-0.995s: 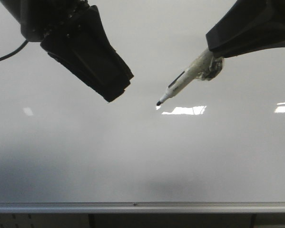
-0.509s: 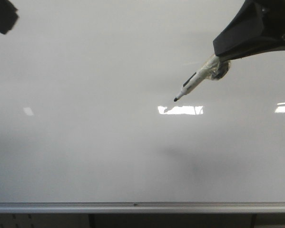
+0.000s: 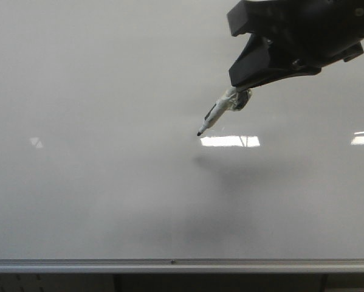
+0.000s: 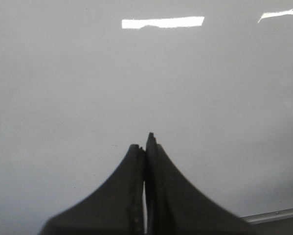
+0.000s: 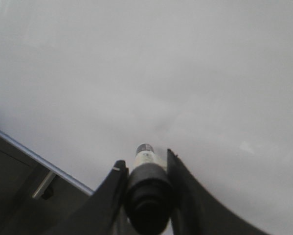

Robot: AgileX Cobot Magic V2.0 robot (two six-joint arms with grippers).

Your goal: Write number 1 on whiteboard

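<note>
Black-tipped marker (image 3: 215, 113), clamped in the right pincer (image 3: 250, 82), slants down ahead of it toward the unmarked whiteboard (image 3: 109, 182) below; contact unclear. Left pincer (image 4: 145, 147) is closed, empty.

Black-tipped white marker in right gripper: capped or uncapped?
Uncapped: the marker's bare black tip points at the blank whiteboard.

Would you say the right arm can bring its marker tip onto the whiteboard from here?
Probably yes: the right claw grips the marker, whose tip hangs over bare whiteboard with nothing between them.
</note>
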